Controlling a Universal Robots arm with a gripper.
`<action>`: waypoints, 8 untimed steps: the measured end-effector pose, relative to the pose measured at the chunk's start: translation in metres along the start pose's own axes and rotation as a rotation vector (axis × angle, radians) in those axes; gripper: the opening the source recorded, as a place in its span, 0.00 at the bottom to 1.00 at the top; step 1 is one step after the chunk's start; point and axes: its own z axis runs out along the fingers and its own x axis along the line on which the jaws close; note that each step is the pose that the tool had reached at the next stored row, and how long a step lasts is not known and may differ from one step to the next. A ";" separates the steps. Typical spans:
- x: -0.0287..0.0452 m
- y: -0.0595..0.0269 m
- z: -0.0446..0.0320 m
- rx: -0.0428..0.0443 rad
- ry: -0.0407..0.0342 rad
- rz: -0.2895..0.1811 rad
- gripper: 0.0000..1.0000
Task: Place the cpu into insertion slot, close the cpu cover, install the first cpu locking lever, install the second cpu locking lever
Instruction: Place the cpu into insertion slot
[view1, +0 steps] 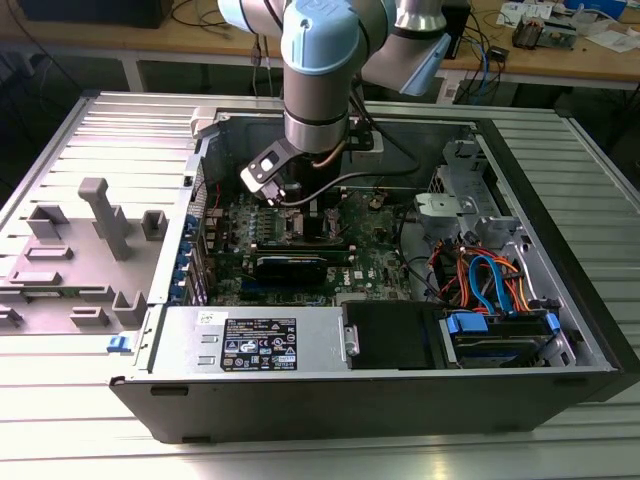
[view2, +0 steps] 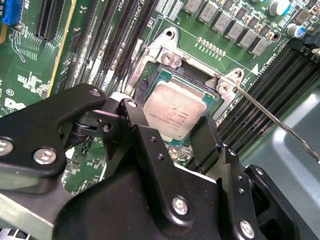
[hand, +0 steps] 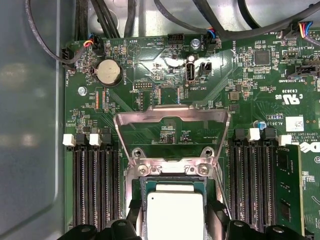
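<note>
Lower centre, first wrist view | fingers (hand: 216, 215) clamped on cpu (hand: 175, 215) at insertion slot (hand: 170, 179) | cpu cover (hand: 170, 112) raised | placing step, likely needs square seating

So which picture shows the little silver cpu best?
The second wrist view: the cpu shows nearly its whole silver top, between the jaws. The first wrist view cuts off part of the cpu. In the exterior view the arm covers that spot.

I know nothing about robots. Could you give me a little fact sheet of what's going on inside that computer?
setting: open computer case, green motherboard
gripper: jaws closed on the cpu's two sides
cpu: over the insertion slot, seating unclear
cpu cover: raised open
locking lever: unlatched
</note>
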 end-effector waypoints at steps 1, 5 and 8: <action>0.0000 0.0000 0.0000 0.0001 -0.0001 0.000 0.62; 0.0001 0.0000 -0.0012 -0.0001 0.0002 0.000 0.62; 0.0001 0.0000 -0.0016 0.0001 -0.0001 0.000 0.62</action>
